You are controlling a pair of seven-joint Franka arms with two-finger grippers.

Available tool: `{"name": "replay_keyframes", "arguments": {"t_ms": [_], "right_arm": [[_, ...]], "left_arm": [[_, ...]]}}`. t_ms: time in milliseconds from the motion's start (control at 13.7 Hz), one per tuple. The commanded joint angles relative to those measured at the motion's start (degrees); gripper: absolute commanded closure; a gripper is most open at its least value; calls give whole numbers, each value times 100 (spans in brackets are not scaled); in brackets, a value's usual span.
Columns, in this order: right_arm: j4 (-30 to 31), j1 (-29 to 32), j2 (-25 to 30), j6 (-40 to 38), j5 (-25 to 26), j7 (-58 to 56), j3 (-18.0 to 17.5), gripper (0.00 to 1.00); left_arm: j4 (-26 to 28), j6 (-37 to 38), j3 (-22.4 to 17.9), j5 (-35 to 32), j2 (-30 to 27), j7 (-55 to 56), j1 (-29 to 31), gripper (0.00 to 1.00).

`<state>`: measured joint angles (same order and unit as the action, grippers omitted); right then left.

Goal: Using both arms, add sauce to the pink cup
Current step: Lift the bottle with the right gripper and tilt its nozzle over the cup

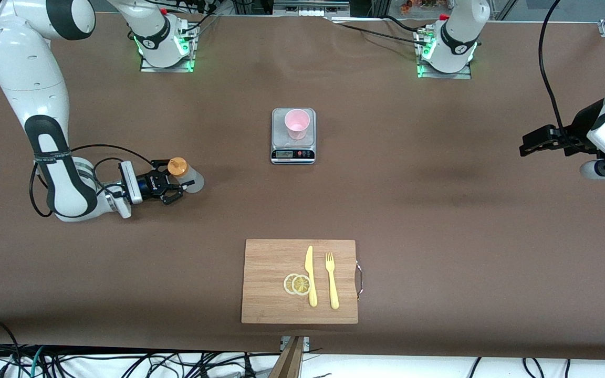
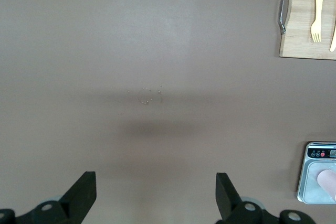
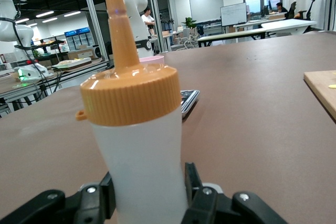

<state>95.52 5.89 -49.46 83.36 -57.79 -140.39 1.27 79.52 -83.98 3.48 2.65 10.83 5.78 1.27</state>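
Brown matting covers your whole worktop (image 1: pixel 439 210), and the job has barely started. At the right arm's end, the right hand (image 1: pixel 176 190) sits low with its fingers pressed on both sides of the upright sauce (image 1: pixel 186 176); the bottle looks gripped but not lifted, and its base is hidden. In the middle, the pink cup (image 1: pixel 297 124) stands on the scale (image 1: pixel 292 153), with no sauce visible inside. Nearer the camera lies a wooden board (image 1: pixel 271 283) carrying 2 lemon slices (image 1: pixel 297 284), a knife (image 1: pixel 310 275) and a fork (image 1: pixel 331 281). At the left arm's end, the left hand (image 1: pixel 536 143) waits empty, fingers spread wide over bare mat. You've yet to carry, tip and squeeze. Beyond the worktop you can make out an open lab with desks.
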Motion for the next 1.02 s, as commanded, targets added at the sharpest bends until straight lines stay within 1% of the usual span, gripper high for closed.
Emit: {"name": "replay_keyframes", "arguments": {"t_ms": [0,219,292,365,511,584,803,949], "right_arm": [[-147,35,42,-22,320,397,-39,86],[-489,-122,366,13,890,1432,-48,89],[-568,-201,419,13,1023,1696,-57,92],[-656,-281,455,22,1102,1873,-66,96],[-701,-456,568,22,1138,2294,-57,97],[-753,-596,717,48,1330,2592,-66,99],[-771,-1202,1227,320,2006,3568,-57,100],[-780,-1624,1447,557,2524,4253,-66,100]], "left_arm": [[-130,145,3,-71,24,-130,5,0],[-138,145,12,-71,33,-183,-12,0],[-147,145,12,-71,42,-183,-21,0],[-147,145,21,-63,42,-183,-21,0],[-147,145,21,-62,42,-183,-21,0],[-147,137,21,-62,42,-183,-21,0],[-138,145,21,-54,42,-183,-21,0],[-138,145,21,-54,42,-183,-21,0]]}}
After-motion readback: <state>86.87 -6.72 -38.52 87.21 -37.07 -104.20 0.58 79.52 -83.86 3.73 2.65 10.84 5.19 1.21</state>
